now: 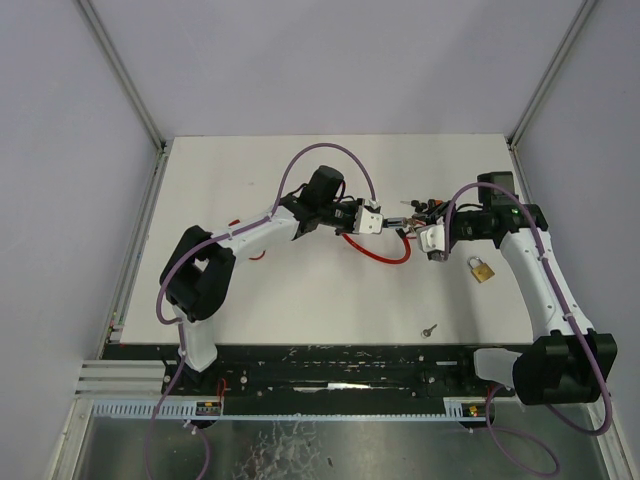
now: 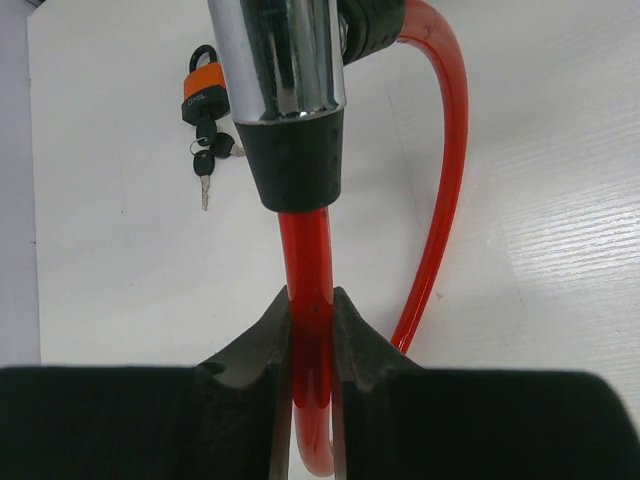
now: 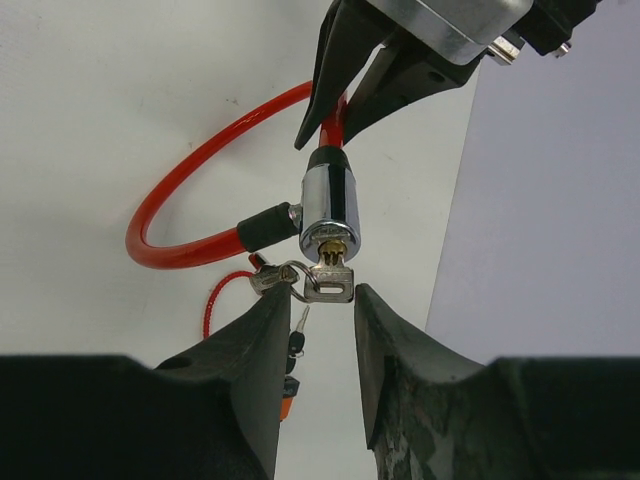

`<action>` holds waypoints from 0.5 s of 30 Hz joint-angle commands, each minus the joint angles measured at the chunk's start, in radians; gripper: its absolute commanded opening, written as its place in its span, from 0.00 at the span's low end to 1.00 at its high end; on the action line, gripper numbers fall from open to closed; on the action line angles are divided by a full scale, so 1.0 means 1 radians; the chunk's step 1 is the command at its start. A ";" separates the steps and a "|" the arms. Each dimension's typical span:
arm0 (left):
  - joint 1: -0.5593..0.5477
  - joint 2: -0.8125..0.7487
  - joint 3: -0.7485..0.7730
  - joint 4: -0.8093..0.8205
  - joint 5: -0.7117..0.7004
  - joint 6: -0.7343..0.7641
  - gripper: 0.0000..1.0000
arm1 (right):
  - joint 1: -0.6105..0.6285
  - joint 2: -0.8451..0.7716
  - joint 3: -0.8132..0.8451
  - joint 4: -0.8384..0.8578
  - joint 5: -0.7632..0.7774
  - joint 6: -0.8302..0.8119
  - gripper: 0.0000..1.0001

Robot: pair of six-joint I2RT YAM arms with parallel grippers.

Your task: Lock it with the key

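right wrist shows shiny chrome cylinder (image 3: 330,210), red cable (image 3: 185,255).

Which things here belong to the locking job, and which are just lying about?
Job: red cable lock with chrome cylinder; silver key in it; left tool gripping the cable; right tool, open.
Lying about: brass padlock; orange-and-black padlock with keys; small loose key.

Glossy red plastic-sheathed cable (image 2: 310,285), mirror-polished chrome lock cylinder (image 3: 330,205), dull metal key (image 3: 334,283), matt white table (image 1: 300,300)
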State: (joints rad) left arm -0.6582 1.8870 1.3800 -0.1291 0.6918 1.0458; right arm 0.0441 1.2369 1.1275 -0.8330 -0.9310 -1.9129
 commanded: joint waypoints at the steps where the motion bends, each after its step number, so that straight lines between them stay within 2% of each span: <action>1: 0.006 0.038 0.010 -0.063 0.001 0.014 0.00 | 0.015 -0.006 0.026 -0.004 0.007 -0.028 0.39; 5: 0.006 0.043 0.013 -0.063 0.002 0.012 0.00 | 0.019 -0.013 0.026 -0.003 0.010 -0.031 0.39; 15: 0.006 0.042 0.014 -0.066 0.004 0.014 0.00 | 0.030 -0.011 0.025 0.013 0.037 -0.008 0.31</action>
State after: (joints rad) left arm -0.6582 1.8900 1.3804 -0.1291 0.6930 1.0462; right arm 0.0608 1.2369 1.1275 -0.8253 -0.9020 -1.9263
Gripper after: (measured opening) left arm 0.115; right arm 0.325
